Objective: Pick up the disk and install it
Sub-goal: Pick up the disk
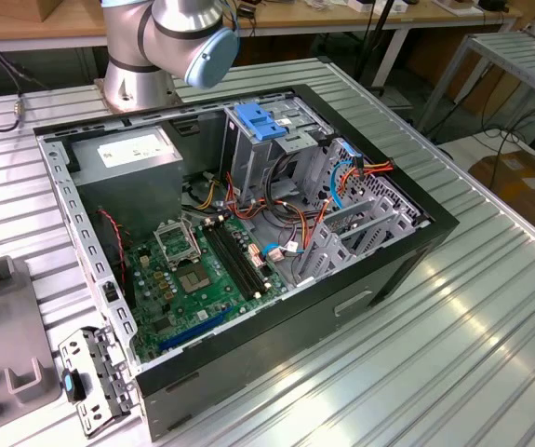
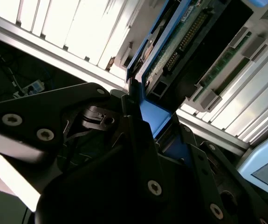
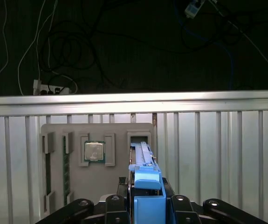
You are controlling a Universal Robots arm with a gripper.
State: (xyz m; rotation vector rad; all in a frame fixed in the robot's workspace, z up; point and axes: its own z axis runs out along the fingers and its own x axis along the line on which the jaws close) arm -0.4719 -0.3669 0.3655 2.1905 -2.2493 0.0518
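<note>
The claw (image 3: 146, 203) pinches the disk (image 3: 147, 177) by its blue rail end. This holds it edge-on and upright at its slot in the grey holder (image 3: 59, 135) on the counter (image 3: 217, 154). The case (image 1: 341, 307) lies mid-frame in the exterior view, lid off for access.

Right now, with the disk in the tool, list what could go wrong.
The tool grips the disk at one blue-railed end only, so it may tilt or slip.
Its far end sits at the slot of the grey holder and could catch there.
Loose cables beside the drive cage in the computer case could snag it.
</note>
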